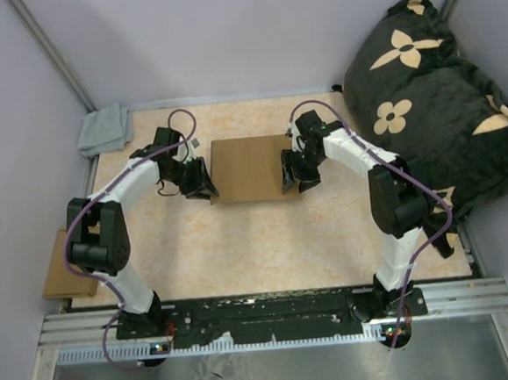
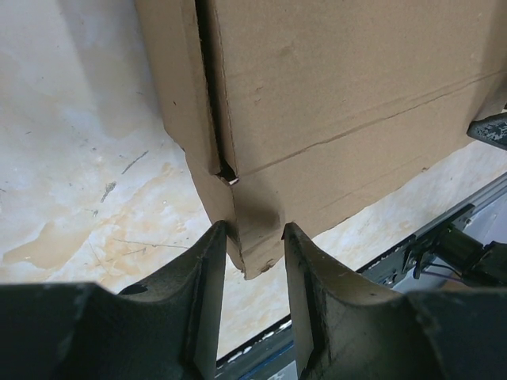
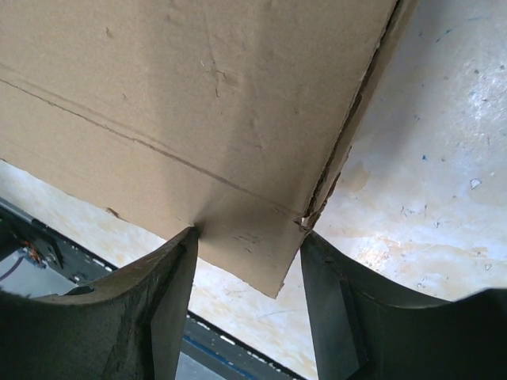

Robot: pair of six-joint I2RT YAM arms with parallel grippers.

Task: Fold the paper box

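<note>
Plain brown box [image 1: 252,168], lying flat, creased, slit down one side, in the table's [image 1: 241,244] far half, left gripper [image 2: 255,237] and right gripper [image 3: 249,245] both spread astride its near corners, open tabletop in front.

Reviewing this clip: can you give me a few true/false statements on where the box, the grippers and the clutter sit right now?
1. One corner of the paper box lies between the fingers of the left gripper, another between those of the right gripper. True.
2. A grey cloth lies by the far left corner of the table. True.
3. The black flowered cushion is on the left. False: it is on the right, over the table's edge.
4. The paper box lies at the table's near edge. False: it lies in the far half.
</note>
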